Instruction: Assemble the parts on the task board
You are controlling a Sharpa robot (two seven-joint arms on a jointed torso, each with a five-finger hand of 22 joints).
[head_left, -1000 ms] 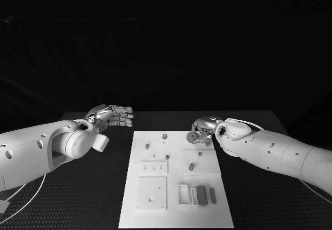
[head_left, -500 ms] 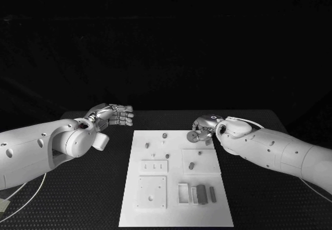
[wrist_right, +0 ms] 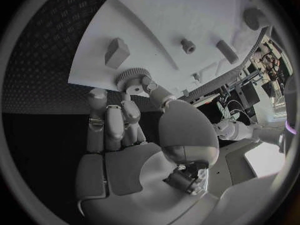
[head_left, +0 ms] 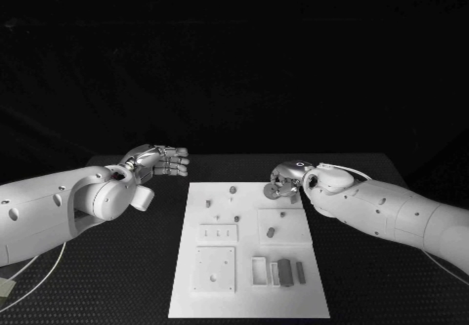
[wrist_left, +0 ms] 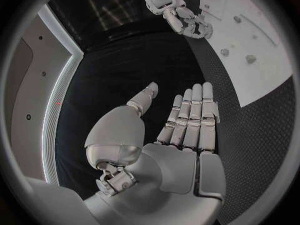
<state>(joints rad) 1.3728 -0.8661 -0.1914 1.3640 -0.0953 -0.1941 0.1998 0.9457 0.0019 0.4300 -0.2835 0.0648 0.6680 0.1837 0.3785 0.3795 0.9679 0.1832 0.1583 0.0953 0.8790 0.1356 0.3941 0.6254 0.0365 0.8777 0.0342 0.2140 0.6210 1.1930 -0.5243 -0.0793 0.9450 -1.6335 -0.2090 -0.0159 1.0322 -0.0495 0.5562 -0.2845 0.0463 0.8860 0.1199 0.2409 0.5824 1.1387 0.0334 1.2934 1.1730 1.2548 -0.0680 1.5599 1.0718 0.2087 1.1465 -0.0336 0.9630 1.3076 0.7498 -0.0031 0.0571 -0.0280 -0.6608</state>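
Note:
The white task board [head_left: 249,298] lies in the middle of the black table. Several small grey parts stand on it, among them a peg [head_left: 232,191] near its far edge and an oblong piece [head_left: 271,233] on a raised square. My right hand [head_left: 287,177] hovers over the board's far right corner and pinches a small toothed gear [head_left: 272,192] between thumb and fingers. The right wrist view shows the gear [wrist_right: 129,76] at the fingertips [wrist_right: 145,83], just over the board [wrist_right: 181,15]. My left hand [head_left: 156,162] floats left of the board, fingers straight and close together, holding nothing.
A slotted plate [head_left: 218,235] and a square plate with a hole [head_left: 214,271] sit on the board's left half. Dark blocks [head_left: 284,271] stand beside a small frame near the front right. A cable [head_left: 34,284] trails under my left arm.
My right hand has hardly moved, with the gear still pinched. The left hand has hardly moved.

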